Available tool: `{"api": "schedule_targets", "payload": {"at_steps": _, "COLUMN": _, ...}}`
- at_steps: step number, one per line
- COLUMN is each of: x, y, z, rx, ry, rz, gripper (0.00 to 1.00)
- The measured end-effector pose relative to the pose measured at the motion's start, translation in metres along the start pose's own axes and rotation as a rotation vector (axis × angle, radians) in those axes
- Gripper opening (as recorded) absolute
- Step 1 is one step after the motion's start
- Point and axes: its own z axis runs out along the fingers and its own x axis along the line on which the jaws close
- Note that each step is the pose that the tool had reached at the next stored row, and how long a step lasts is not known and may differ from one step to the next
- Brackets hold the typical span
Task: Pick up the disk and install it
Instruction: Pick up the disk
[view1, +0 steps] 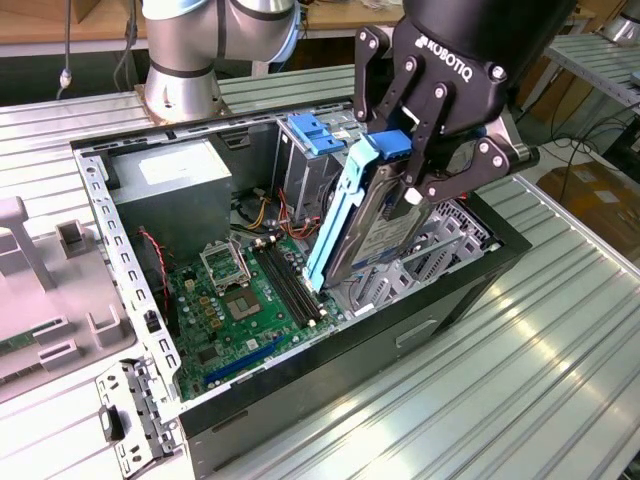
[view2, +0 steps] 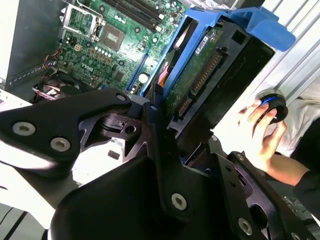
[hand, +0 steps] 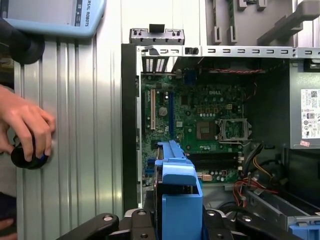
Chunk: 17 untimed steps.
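Note:
The disk (view1: 372, 228) is a flat drive with a pale label face and bright blue side rails. It hangs tilted, edge down, above the open computer case (view1: 330, 365), over the cage beside the motherboard (view1: 235, 305). My gripper (view1: 408, 188) is shut on the disk's upper end, one finger on each side. In the second wrist view the disk (view2: 212, 67) shows its green circuit side and a blue tab, with the gripper (view2: 167, 127) clamped around it. The first wrist view looks down the disk's blue rail (hand: 176, 192) from the gripper (hand: 175, 222) toward the case interior.
Blue drive bays (view1: 312, 130) and a grey power supply (view1: 178, 180) fill the case's far end. A grey plastic parts holder lies at the exterior view's left. A person's hand (hand: 27, 125) rests on a black knob (hand: 25, 157) on the ribbed metal table (view1: 520, 380).

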Motion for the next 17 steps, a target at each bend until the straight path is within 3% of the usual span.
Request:
{"api": "schedule_targets", "payload": {"at_steps": 12, "x": 0.0062, "y": -0.0191, "z": -0.0003, "rx": -0.0036, "ry": 0.0, "rz": 0.0, "gripper": 0.36}}
{"api": "schedule_targets", "payload": {"at_steps": 17, "x": 0.0102, "y": -0.0307, "z": -0.0005, "rx": -0.0063, "ry": -0.0001, "rz": 0.0, "gripper": 0.36}}
